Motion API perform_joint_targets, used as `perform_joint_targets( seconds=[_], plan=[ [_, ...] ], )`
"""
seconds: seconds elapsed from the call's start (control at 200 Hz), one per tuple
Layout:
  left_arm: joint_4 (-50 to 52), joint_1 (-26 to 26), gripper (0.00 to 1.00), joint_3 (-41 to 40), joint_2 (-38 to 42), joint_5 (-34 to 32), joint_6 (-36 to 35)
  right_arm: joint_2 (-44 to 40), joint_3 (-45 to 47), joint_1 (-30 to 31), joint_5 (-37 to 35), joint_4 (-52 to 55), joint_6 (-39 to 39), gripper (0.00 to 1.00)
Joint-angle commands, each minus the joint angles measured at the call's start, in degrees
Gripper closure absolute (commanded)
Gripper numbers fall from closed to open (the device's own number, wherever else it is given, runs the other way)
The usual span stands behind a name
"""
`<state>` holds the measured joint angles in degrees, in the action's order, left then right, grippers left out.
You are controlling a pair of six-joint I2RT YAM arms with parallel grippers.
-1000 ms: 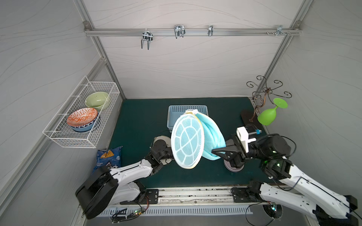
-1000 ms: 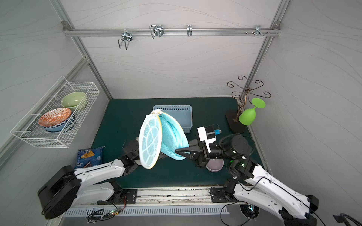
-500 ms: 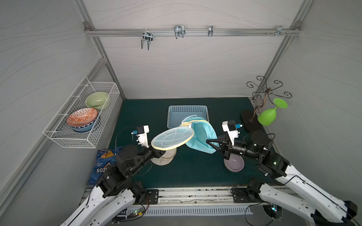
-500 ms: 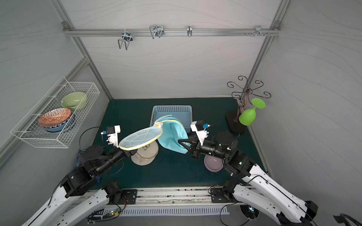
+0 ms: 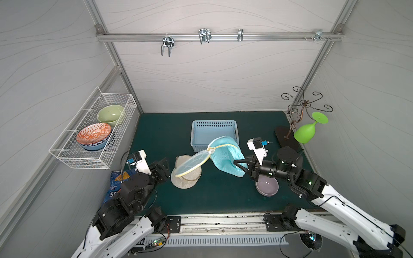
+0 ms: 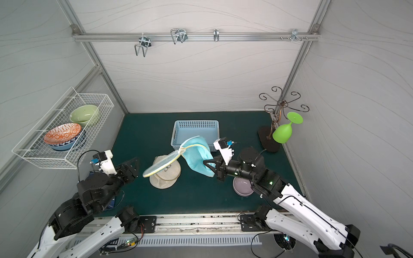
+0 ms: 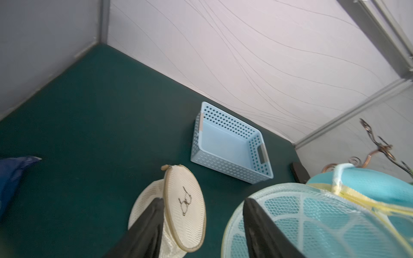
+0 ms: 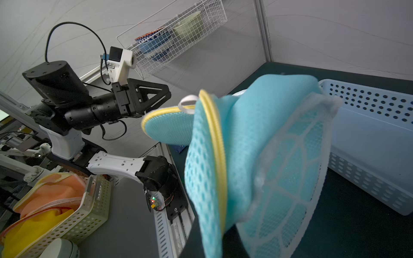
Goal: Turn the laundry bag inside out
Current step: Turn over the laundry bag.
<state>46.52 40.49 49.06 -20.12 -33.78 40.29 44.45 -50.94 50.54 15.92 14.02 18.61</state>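
**Over the green mat — bag pinched on one side, free on the other**

Between the right gripper's [image 5: 237, 164] closed jaws sits a fold of the blue laundry bag [image 5: 225, 156], lifted clear of the green mat [image 5: 223, 201]. From that pinch the mesh runs toward the other arm, ending in a round, yellow-edged flap [image 5: 193, 162] that hangs tilted in the air. Just past the flap's far rim hovers the left gripper [image 5: 165, 165], jaws spread with nothing between them. Whether a finger [image 7: 261, 225] grazes the flap, I cannot tell. Under the flap, between the two grippers, a cream mesh bag [image 5: 185, 178] lies on the mat. Below the right gripper's wrist sits a lilac bowl [image 5: 267, 188]. Beyond the held bag, farther from both grippers, stands a pale blue basket [image 5: 213, 131]. Behind the left gripper lies a snack packet [image 5: 116, 185].
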Motion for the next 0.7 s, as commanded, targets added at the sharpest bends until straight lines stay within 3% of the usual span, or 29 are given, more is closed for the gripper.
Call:
perform_joint_targets(
  seconds=[0.0,0.13,0.275,0.345,0.525,0.605,0.695],
  plan=[
    [1.35,-0.11,0.40,1.22,-2.68,-4.28,-0.51,-1.28,-3.12,-0.02,-2.29,1.94,-0.25,1.00],
    [-11.50,-0.10,0.48,1.48,-6.02,16.58,-1.69,0.95,-3.10,-0.07,0.26,-0.02,1.36,1.00],
    [-25.49,0.07,0.45,1.64,-12.14,37.28,3.57,4.42,-1.74,0.02,2.66,-3.80,3.25,1.00],
    [-29.34,1.49,0.45,1.87,-16.11,43.48,4.16,6.08,-2.31,0.42,2.43,-3.58,3.30,1.00],
    [-29.79,17.69,0.41,2.37,-19.88,31.80,-9.70,9.25,-4.95,0.48,6.42,-2.41,5.12,1.00],
    [-32.53,21.79,0.41,1.01,-21.68,31.14,-13.59,10.04,-5.75,0.46,7.14,-1.86,5.18,1.00],
    [-29.90,25.17,0.38,1.19,-23.78,21.97,-17.99,10.07,-6.19,0.41,8.66,-2.13,5.74,1.00]
  ],
)
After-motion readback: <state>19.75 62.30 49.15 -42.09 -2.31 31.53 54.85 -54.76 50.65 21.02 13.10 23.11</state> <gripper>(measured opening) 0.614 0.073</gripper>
